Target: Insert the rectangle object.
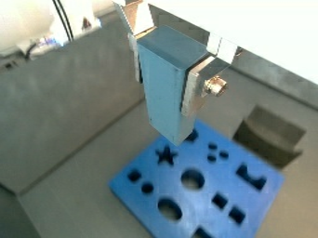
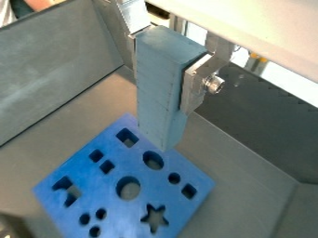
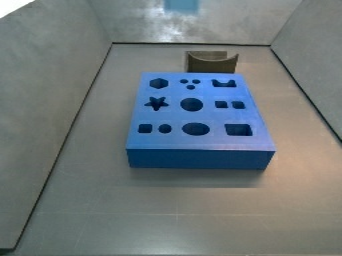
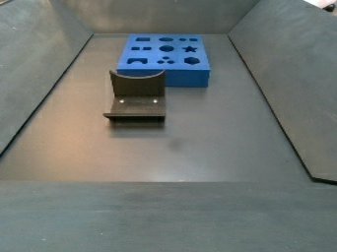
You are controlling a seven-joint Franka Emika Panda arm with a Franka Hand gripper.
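My gripper [image 1: 165,85] is shut on the rectangle object [image 1: 168,107], a tall blue-grey block. The silver fingers [image 1: 195,93] clamp its upper part in both wrist views [image 2: 165,79]. The block [image 2: 162,116] hangs upright, well above the blue board [image 1: 205,191] with its shaped holes. Its lower end is over the board's middle. In a side view only a small blue patch [image 3: 181,5] shows at the top edge, and the gripper is out of view there. The board lies flat on the floor in both side views [image 3: 201,115] [image 4: 165,57].
The dark fixture [image 4: 136,95] stands on the floor beside the board, and it also shows in other views [image 3: 207,60] [image 1: 271,135]. Grey sloping walls [image 3: 54,110] enclose the floor on all sides.
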